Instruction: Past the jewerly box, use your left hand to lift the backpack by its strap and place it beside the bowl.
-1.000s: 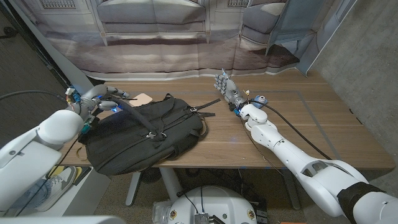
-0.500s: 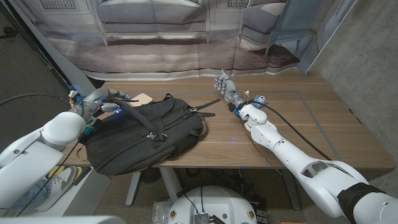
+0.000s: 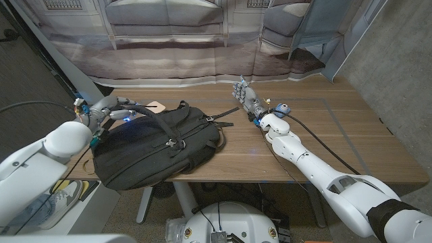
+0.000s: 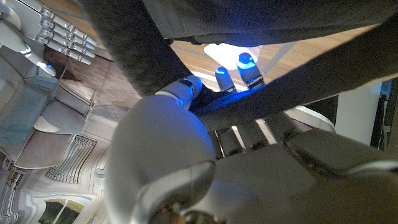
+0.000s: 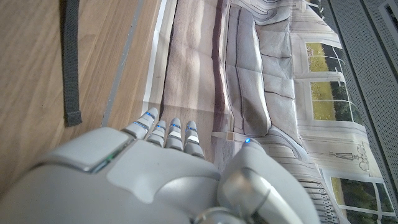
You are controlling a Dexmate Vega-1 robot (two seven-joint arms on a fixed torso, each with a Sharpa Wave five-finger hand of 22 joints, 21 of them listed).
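Fingers of the left hand curl around the backpack's strap at the counter's left end. Backpack lies on the counter by its near edge. Right hand stands apart, fingers straight, holding nothing.

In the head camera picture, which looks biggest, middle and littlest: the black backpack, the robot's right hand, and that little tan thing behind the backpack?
1. Black fabric backpack, by far the largest.
2. The robot's grey right hand, standing with fingers up.
3. Small tan flat thing, smallest; the backpack hides part of it, so its full size is unsure.
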